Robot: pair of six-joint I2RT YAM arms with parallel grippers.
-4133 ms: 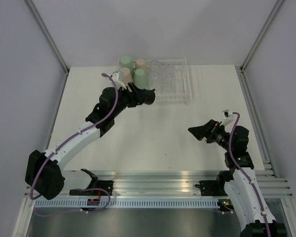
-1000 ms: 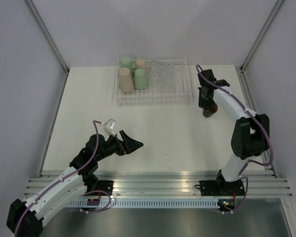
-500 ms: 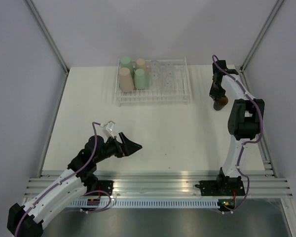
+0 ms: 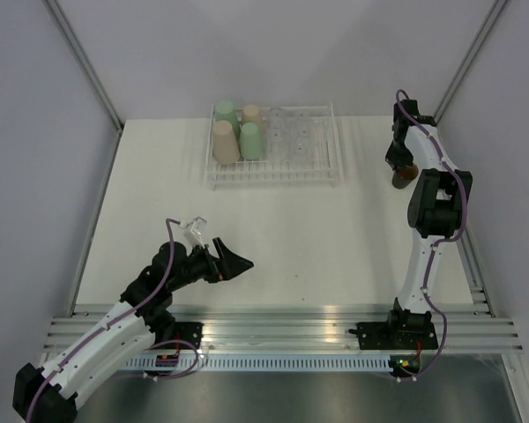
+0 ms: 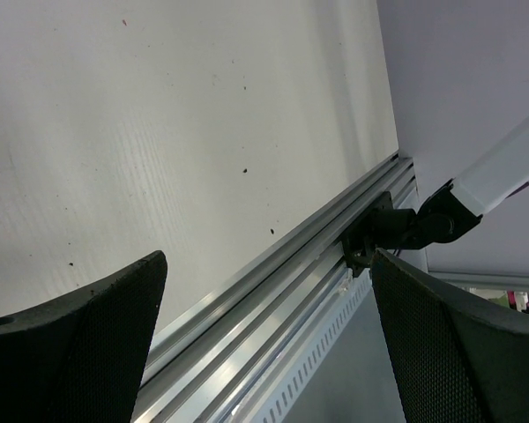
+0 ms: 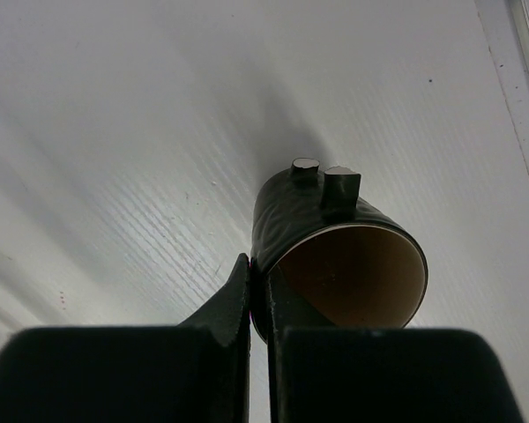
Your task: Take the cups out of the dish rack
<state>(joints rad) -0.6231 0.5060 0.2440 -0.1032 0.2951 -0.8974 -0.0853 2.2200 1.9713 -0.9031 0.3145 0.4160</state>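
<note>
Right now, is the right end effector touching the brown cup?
Touching. Right wrist view: the right end effector is clamped on the brown cup, pinching its wall at the rim, no gap.

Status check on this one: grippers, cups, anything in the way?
Left gripper open, empty. Right gripper shut on brown cup, right of rack. Tumblers, clear cups in rack. Nothing blocking.
</note>
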